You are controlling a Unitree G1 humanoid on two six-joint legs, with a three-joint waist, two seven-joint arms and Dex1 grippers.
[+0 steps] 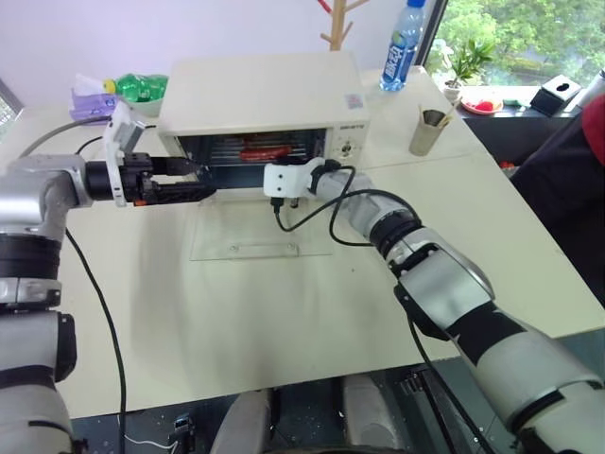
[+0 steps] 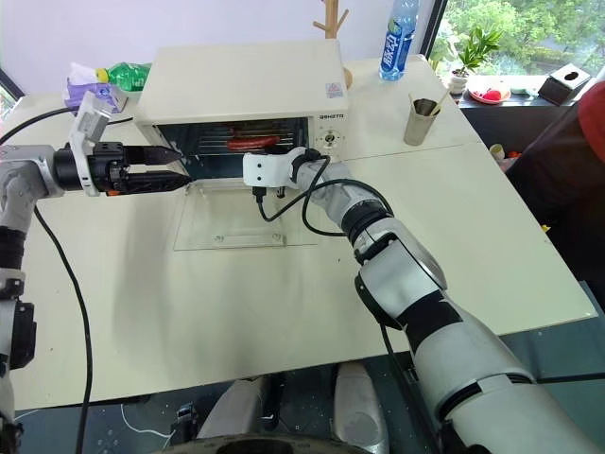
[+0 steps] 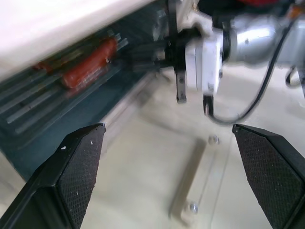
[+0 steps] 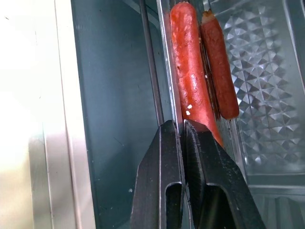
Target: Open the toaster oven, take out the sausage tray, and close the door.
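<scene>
1. Head views: the toaster oven [image 1: 260, 95] stands with the door [image 1: 260, 230] folded flat on the table [image 1: 284, 322]. The right gripper [image 1: 253, 170] reaches into the oven mouth; the left gripper [image 1: 194, 180] hovers just beside the oven's left edge.
2. Left wrist view: the left fingers [image 3: 71, 171] are spread wide, with sausages [image 3: 88, 62] ahead in the oven.
3. Right wrist view: the right fingers [image 4: 162, 181] are pinched on the rim of the sausage tray [image 4: 259, 71], sausages just beyond.

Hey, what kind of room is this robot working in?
Probably an office or lab demo table, not a kitchen: a cream-white boxy toaster oven on a bare cream table, a blue-labelled plastic water bottle, a window.
</scene>
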